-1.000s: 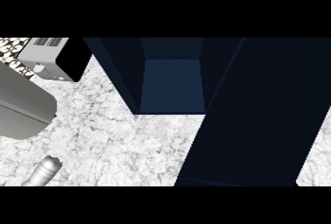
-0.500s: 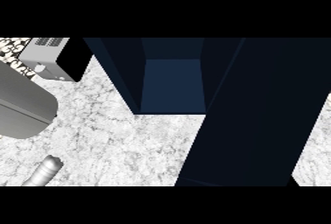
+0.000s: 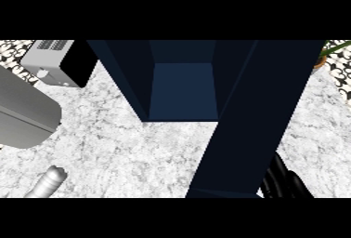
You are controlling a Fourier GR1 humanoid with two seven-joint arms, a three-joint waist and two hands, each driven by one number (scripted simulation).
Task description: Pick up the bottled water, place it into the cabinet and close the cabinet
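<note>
Cabinet (image 3: 182, 88) open, bottle (image 3: 47, 182) on counter (image 3: 130, 148), not in it.

Bottle lies tilted at lower left of marble counter, cap end up, bottom cut off by view edge, well apart from cabinet. Cabinet is dark blue, inside visible at top centre; its door (image 3: 257, 121) swings out toward lower right, edge-on. Right hand (image 3: 282, 180) shows just right of door's lower end, black fingers partly hidden behind door, can't tell if open or curled. Left hand not visible. Grey appliance (image 3: 21, 116) at left edge; small white and black box (image 3: 58, 62) at top left. Plant leaf (image 3: 334, 49) at top right corner.
</note>
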